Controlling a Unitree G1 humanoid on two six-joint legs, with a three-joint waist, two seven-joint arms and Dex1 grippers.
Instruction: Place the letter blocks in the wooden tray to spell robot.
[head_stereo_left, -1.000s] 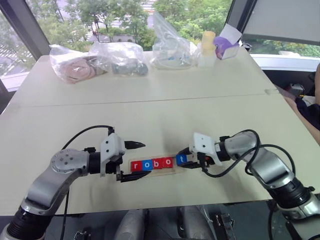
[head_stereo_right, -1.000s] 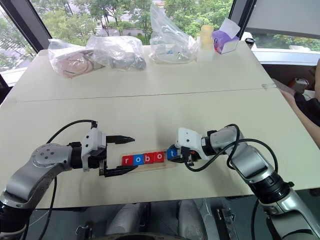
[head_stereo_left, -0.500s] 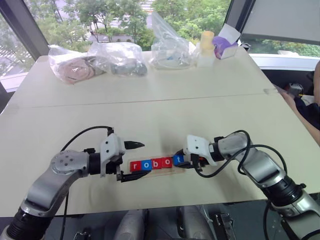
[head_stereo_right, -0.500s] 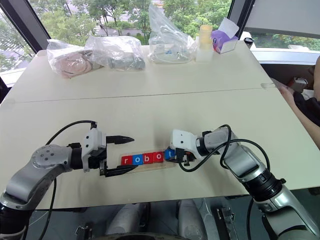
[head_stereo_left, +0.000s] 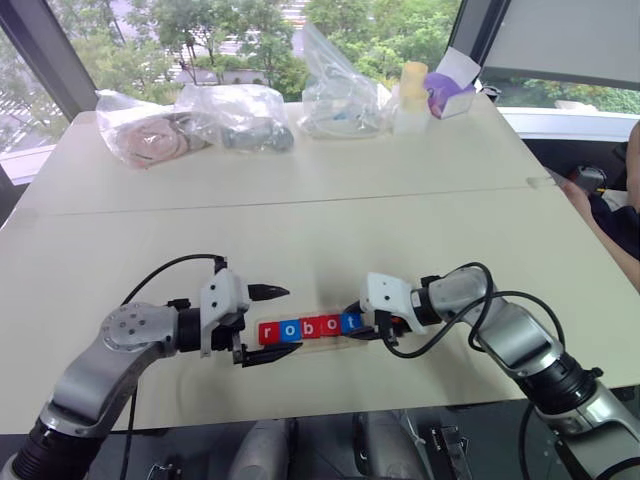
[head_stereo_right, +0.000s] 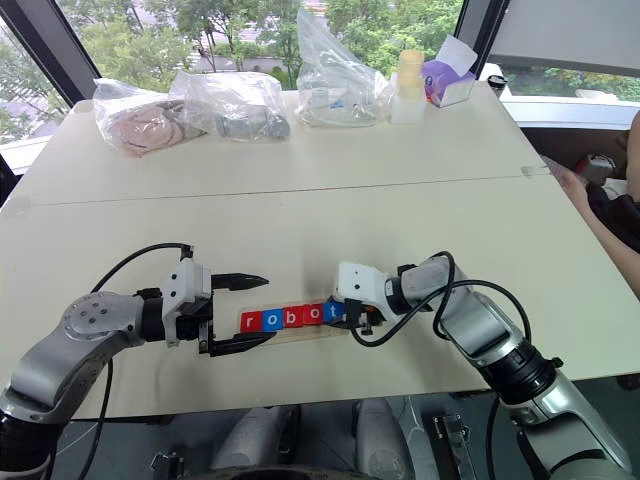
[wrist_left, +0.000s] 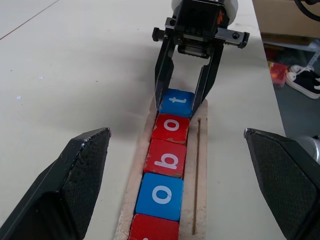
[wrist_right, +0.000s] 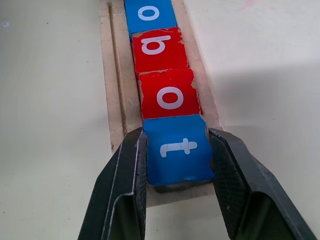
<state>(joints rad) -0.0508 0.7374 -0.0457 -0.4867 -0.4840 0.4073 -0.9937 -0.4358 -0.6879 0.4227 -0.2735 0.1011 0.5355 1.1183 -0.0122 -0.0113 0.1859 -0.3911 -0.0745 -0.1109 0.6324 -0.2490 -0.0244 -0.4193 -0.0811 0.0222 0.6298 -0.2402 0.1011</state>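
Tray (head_stereo_left: 305, 340) lies near the front edge of the surface (head_stereo_left: 300, 230), about mid-width, running side to side. Five blocks sit in it in a touching row: red r (head_stereo_left: 268, 332), blue o (head_stereo_left: 289, 329), red b (head_stereo_left: 310, 327), red o (head_stereo_left: 331, 325), blue t (head_stereo_left: 351, 322). Reads "robot" already.

L gripper (head_stereo_left: 262, 324) hovers at the tray's left end, fingers wide apart, one each side of the tray's line, touching nothing, holding nothing. R gripper (wrist_right: 178, 165) is at the tray's right end w/ fingers (wrist_right: 127, 180) closed narrow on the t, pads against its two side faces. In the R wrist view the t sits in the groove, its inner edge against the red o; whether it's fully down flat can't be told.

Step in hand, by my read: seating/releasing the last block, so the task is all but done. Next move calls for opening the R fingers gently w/o dragging the t sideways, then backing off along the tray's line, away from the row. Risk: a pad sticks and tips the t out, or a nudge shoves the row toward the L end.

Farther back the surface is bare past the seam. Along the far edge: plastic bags (head_stereo_left: 200, 120), a clear bag (head_stereo_left: 340, 90), a pale bottle (head_stereo_left: 413, 95), a purple box (head_stereo_left: 450, 90).
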